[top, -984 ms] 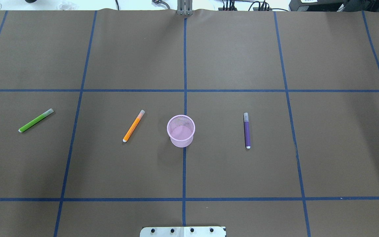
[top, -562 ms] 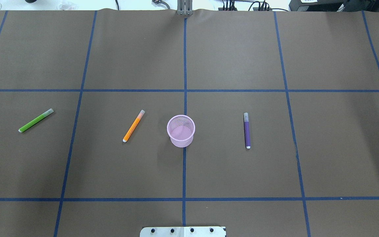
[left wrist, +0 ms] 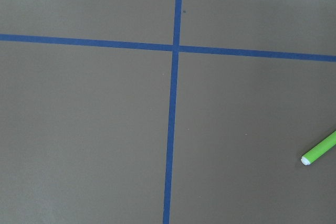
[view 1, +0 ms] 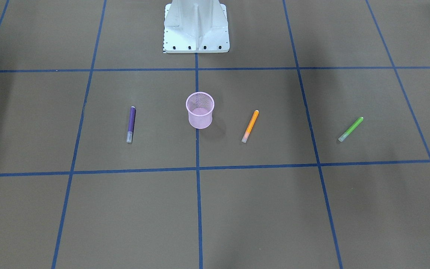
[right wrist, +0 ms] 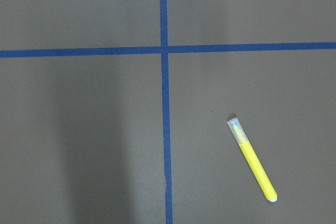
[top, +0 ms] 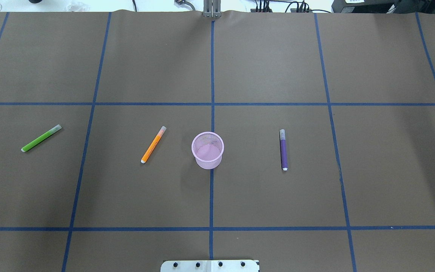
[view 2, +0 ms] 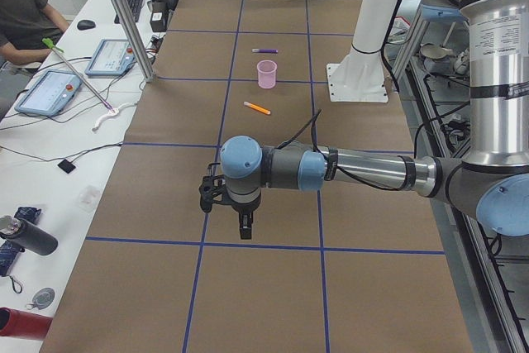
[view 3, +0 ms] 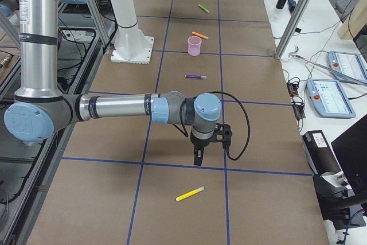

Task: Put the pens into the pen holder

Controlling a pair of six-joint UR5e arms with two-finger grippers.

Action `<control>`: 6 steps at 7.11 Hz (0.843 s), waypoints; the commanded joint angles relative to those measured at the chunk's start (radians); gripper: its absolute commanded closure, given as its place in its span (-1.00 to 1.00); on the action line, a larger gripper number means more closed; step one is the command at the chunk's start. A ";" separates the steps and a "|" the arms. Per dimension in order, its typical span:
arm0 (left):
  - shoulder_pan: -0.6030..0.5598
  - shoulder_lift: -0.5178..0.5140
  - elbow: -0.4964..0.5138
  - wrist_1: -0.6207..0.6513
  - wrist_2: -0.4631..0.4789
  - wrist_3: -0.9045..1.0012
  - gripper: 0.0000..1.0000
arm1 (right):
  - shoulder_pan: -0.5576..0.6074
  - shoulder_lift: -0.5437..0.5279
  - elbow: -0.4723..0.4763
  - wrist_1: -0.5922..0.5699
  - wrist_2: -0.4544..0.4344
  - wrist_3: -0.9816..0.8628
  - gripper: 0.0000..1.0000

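Observation:
The pink mesh pen holder (top: 207,150) (view 1: 200,110) stands upright and empty at the table's middle. An orange pen (top: 153,144) lies just to its left, and a green pen (top: 41,138) lies far left. A purple pen (top: 283,150) lies to its right. A yellow pen (right wrist: 252,160) (view 3: 190,194) lies near the table's right end. My left gripper (view 2: 244,229) hangs over the left end and my right gripper (view 3: 197,160) over the right end. Both point down, far from the holder. I cannot tell whether either is open or shut. The left wrist view catches the green pen's tip (left wrist: 317,153).
Blue tape lines (top: 212,189) grid the brown table cover. The robot's white base (view 1: 196,28) stands at the table's near edge. A person (view 2: 25,18) sits at the side bench with tablets and cables. A metal post (view 3: 292,18) rises at the table's far edge.

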 commanded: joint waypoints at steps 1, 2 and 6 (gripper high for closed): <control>0.002 0.017 0.003 -0.040 0.001 0.001 -1.00 | 0.000 -0.018 0.004 0.003 0.037 -0.009 -1.00; 0.002 0.017 0.003 -0.043 0.001 -0.001 -1.00 | 0.000 -0.071 -0.037 0.093 0.026 -0.145 -1.00; 0.002 0.017 -0.002 -0.043 0.001 -0.001 -1.00 | 0.000 0.000 -0.284 0.192 -0.107 -0.437 -0.97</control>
